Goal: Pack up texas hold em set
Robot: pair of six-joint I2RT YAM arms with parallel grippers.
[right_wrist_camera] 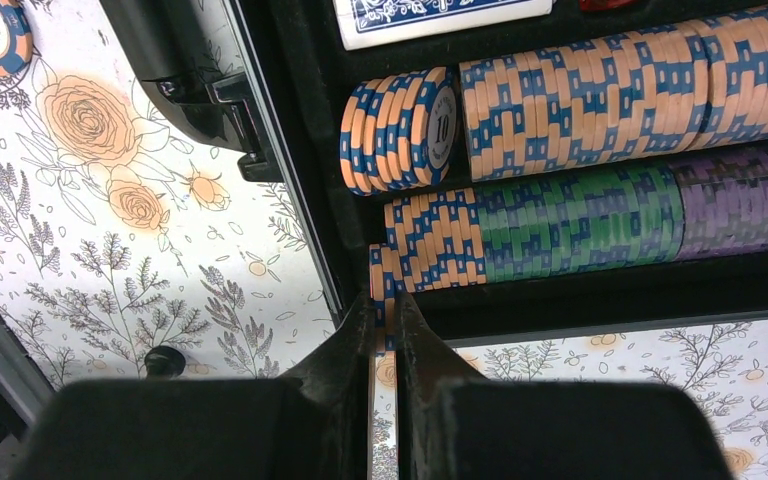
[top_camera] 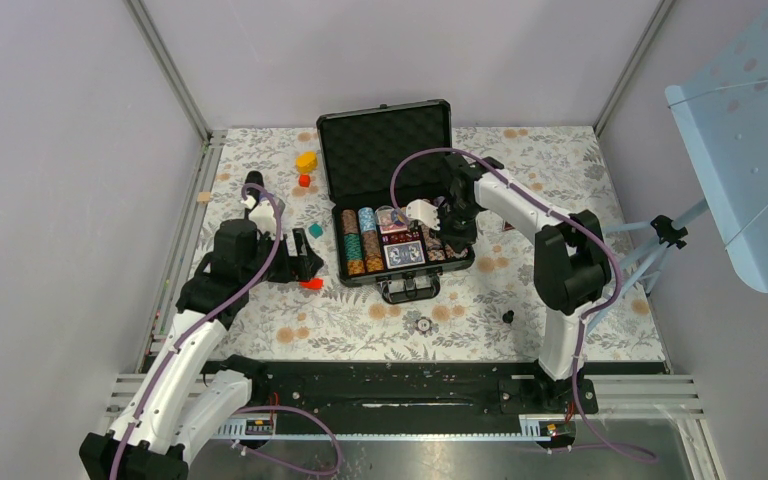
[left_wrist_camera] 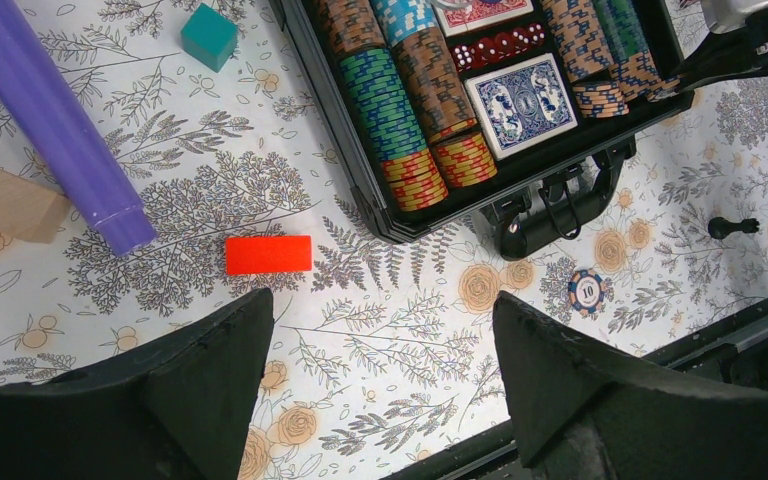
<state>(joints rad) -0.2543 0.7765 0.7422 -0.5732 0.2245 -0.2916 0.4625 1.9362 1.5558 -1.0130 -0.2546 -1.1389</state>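
Observation:
The black case lies open mid-table, its foam-lined lid raised at the back. Rows of striped poker chips and a blue-backed card deck fill its tray. My right gripper hangs over the case's near right corner, shut on one or two orange-and-blue chips at the end of the chip row. My left gripper hovers open over bare table left of the case, nothing between its fingers. A loose "10" chip lies in front of the case handle.
A red block lies just beyond the left fingers. A purple cylinder, a teal block and a wooden block lie further left. Yellow and small red blocks sit beside the lid. A small black peg stands near front right.

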